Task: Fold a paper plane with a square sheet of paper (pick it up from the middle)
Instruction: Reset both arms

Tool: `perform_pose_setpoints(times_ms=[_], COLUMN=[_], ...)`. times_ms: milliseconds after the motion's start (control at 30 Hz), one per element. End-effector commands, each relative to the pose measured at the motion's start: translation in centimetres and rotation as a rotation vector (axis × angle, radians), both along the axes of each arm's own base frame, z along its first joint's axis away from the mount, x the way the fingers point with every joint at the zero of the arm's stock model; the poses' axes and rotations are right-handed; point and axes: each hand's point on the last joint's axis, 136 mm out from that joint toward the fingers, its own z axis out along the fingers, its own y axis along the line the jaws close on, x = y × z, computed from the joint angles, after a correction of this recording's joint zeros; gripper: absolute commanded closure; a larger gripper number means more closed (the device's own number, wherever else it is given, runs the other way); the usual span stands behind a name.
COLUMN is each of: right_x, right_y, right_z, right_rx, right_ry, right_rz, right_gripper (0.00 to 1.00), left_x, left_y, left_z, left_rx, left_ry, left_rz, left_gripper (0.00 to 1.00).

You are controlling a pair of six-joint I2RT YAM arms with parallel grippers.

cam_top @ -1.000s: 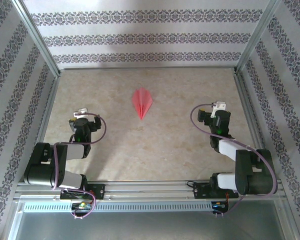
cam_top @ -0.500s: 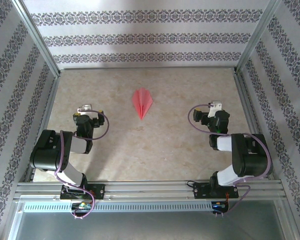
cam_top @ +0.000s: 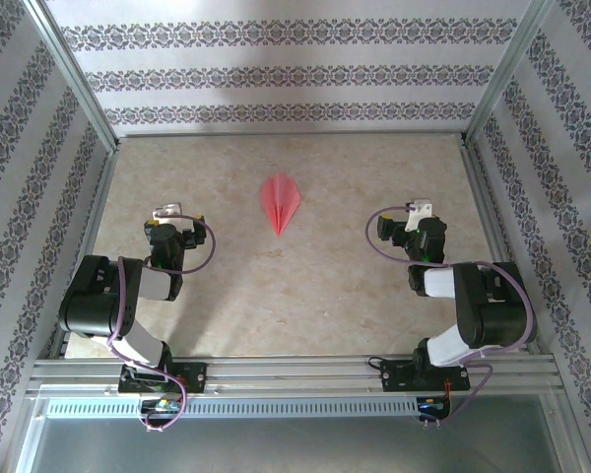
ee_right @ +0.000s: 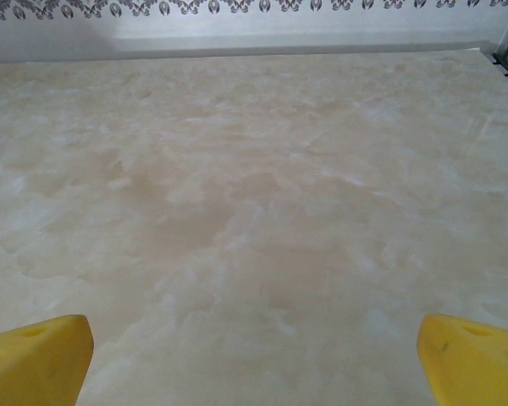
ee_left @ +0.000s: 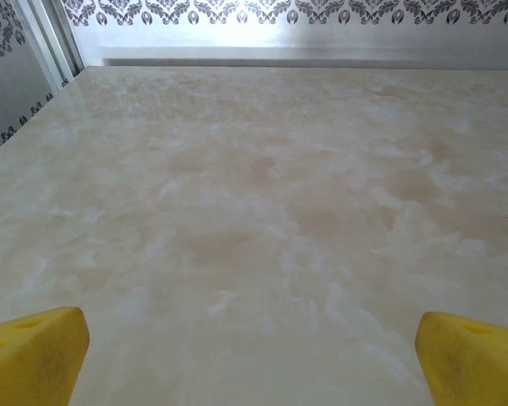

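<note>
Paper plane (cam_top: 281, 204) lies far-to-near, nose nearward; left end effector (ee_left: 254, 362) and right end effector (ee_right: 254, 359) gape empty.

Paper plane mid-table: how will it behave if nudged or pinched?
The paper plane looks thin and flat, so probably very light and apt to skid on the smooth table if nudged. Its wings would likely crumple under a pinch.

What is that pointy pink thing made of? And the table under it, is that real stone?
The slim pointed pink-red dart looks like thin matte paper: it has sharp folded edges, a crease down its middle, and it lies nearly flat. The beige cloudy tabletop looks like polished marble, smooth with a soft sheen. It could also be a printed marble-look surface; the pictures leave that open.
</note>
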Motion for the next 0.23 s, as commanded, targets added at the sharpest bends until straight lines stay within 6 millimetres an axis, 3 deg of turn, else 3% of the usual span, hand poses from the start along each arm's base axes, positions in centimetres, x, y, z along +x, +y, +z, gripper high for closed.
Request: perform_pose_setpoints(times_ms=[0, 200], right_x=[0.72, 0.72], right_y=[-0.18, -0.21], right_z=[1.44, 1.44], right_rx=[-0.019, -0.020], right_ry=[-0.049, -0.049], right_rz=[-0.008, -0.008], right_gripper=[0.02, 0.02], left_x=[0.28, 0.26], left_y=[0.13, 0.10], left_z=[0.04, 0.05], left_rx=[0.012, 0.010], left_ry=[0.011, 0.008], left_rz=[-0.004, -0.006], left_gripper=[0.01, 0.01])
